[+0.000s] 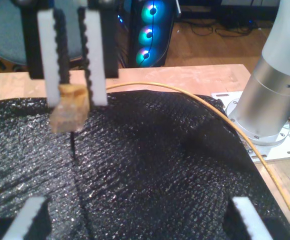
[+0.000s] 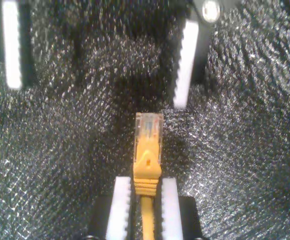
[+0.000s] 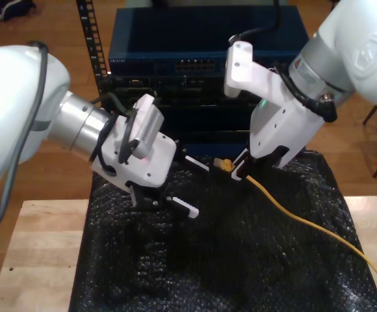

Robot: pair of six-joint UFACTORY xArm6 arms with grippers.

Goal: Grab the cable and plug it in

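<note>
My second pincer (image 3: 231,172) is clamped on the cable (image 3: 305,227) just behind its plug (image 3: 224,164). In the second wrist view the two toothed fingers (image 2: 121,205) press on either side of the yellow boot, and the clear plug (image 2: 148,125) sticks out past the fingertips, apart from anything ahead of it. In the exterior view this arm reaches in from about two o'clock, and the plug sits a little above the centre of the picture, pointing toward nine o'clock. From the grip the yellow cord runs off toward four o'clock, across the black mat (image 3: 240,273) and over the table (image 3: 39,260) edge at the exterior view's right.

My first pincer (image 3: 192,185) stands wide open and holds nothing. Its two fingers (image 1: 35,215) are spread far apart, with only mat between them. In the exterior view it comes in from nine o'clock and faces the plug, near it but not touching. The first wrist view looks straight at my second pincer (image 1: 75,100) with the blurred plug (image 1: 67,117) in its tips, above the mat.

Behind both arms, at twelve o'clock in the exterior view, stands a dark blue rack unit (image 3: 201,65) with a row of ports — well apart from the plug.
</note>
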